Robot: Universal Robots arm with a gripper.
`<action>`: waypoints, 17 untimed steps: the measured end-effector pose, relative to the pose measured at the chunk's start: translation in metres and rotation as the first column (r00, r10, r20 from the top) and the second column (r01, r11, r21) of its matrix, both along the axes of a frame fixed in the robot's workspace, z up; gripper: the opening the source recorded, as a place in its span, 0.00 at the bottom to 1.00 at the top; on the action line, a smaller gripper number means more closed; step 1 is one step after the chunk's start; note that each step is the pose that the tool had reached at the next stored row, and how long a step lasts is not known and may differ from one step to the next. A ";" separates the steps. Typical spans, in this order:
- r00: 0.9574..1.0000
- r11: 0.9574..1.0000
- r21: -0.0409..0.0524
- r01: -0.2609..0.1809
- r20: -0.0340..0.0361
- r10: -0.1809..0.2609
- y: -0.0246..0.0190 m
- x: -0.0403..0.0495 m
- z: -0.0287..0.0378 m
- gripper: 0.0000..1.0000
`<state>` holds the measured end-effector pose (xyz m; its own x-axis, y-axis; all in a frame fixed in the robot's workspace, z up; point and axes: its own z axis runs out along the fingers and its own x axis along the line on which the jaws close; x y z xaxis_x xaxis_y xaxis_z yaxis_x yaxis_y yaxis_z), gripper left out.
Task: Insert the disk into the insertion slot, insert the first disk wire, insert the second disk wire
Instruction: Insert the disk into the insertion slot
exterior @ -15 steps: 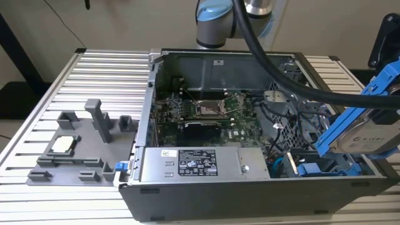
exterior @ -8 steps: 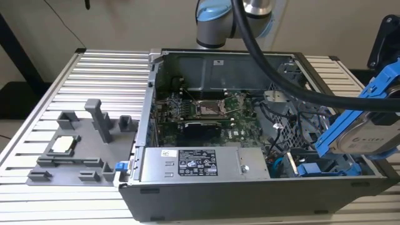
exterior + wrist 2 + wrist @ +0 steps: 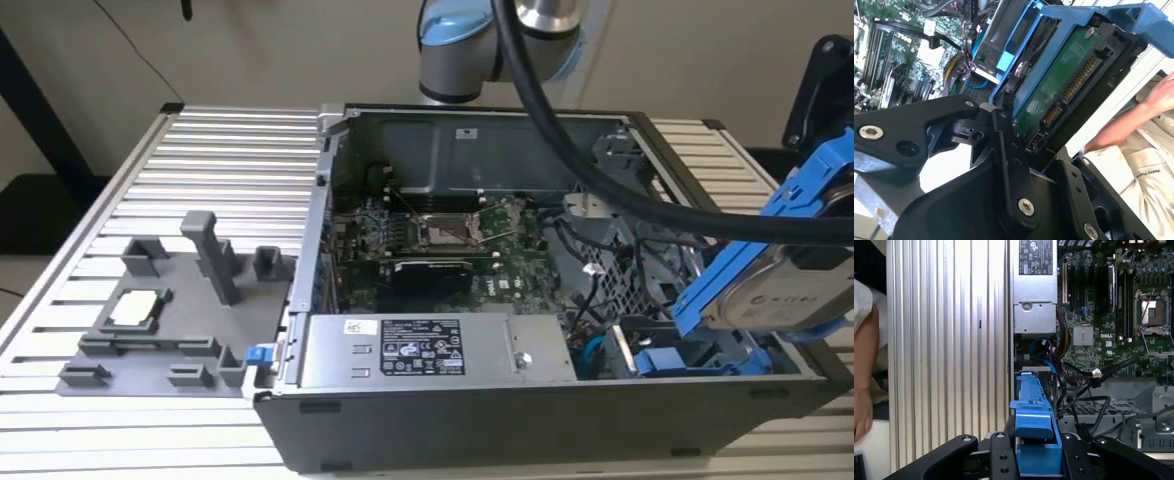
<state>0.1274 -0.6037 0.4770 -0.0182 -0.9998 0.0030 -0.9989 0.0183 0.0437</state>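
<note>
The gripper (image 3: 1036, 452) was clamped on the disk (image 3: 785, 292), its fingers pressed against the two sides of the blue carrier, as both wrist views showed. In the exterior view the disk hung steeply tilted at that view's right, label side out, above the near corner of the open case (image 3: 441, 420) and not yet in the slot (image 3: 667, 352), whose blue rails lay just below it inside the case. The step in hand looked like the insertion itself, with neither wire started. Doing it well would call for bringing the carrier out of its tilt until its long edges ran parallel to the rails, since a skewed entry would likely jam against the cage. The loose black cables (image 3: 603, 250) lay near the slot's mouth and could snag a carrier tab, so the clear side seemed the safer approach. A person's arm (image 3: 1134, 120) rested beside the case, near the disk, which argued for slow travel.
</note>
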 end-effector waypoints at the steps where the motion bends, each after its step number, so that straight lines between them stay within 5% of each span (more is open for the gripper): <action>1: 1.000 1.000 0.000 0.000 0.000 0.000 0.0000 0.0000 -0.0002 0.33; 17: 1.000 1.000 0.000 0.000 0.000 0.000 0.0000 0.0001 -0.0035 0.33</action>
